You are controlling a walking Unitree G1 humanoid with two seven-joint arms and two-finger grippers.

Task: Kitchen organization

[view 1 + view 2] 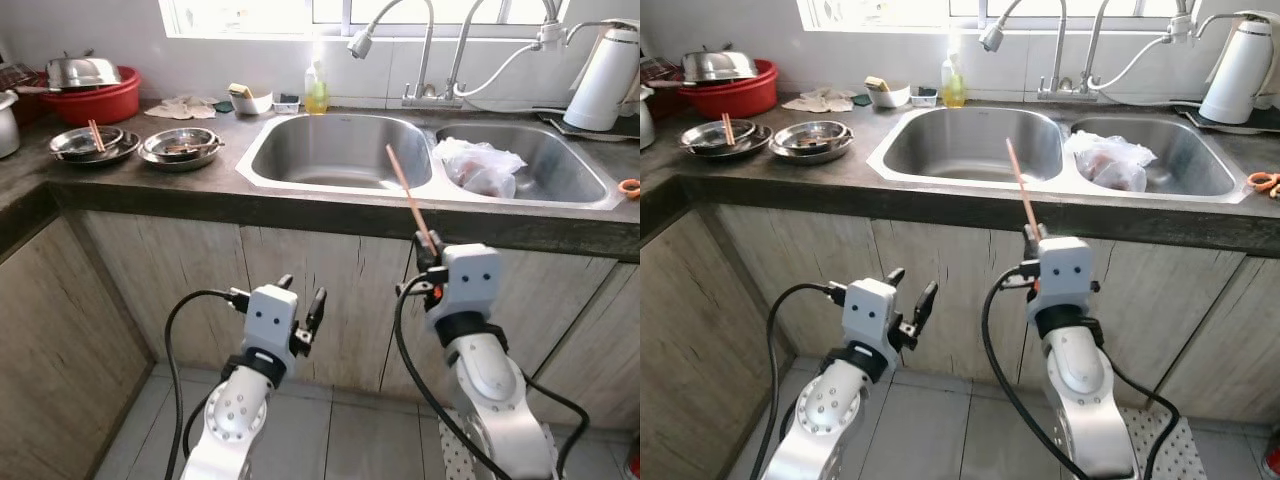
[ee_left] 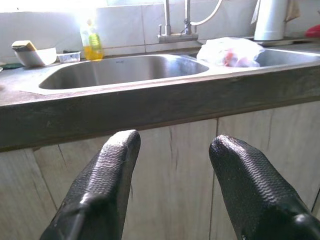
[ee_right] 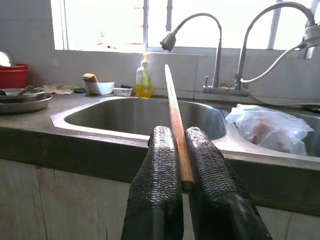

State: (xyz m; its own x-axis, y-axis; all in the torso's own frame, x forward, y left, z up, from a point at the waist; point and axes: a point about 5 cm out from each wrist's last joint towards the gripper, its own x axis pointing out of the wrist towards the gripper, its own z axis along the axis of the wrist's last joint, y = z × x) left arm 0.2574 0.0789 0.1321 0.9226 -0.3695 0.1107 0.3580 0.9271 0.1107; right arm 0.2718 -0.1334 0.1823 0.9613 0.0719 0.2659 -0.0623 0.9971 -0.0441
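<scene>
While the right gripper (image 1: 428, 258) is clamped tight on a wooden chopstick (image 1: 409, 196) that sticks up past the counter edge (image 1: 330, 212) toward the double sink (image 1: 340, 150), the left gripper (image 1: 301, 303) hangs lower by the cabinet doors (image 1: 190, 270) with its fingers spread and nothing in them. Lots of stuff up top: stacked steel plates (image 1: 180, 147) with another chopstick (image 1: 96, 135) on the far left pile, a red basin (image 1: 100, 100), soap bottle (image 1: 316, 92), a plastic bag (image 1: 480, 166) in the right bowl, and a white kettle (image 1: 605, 78).
</scene>
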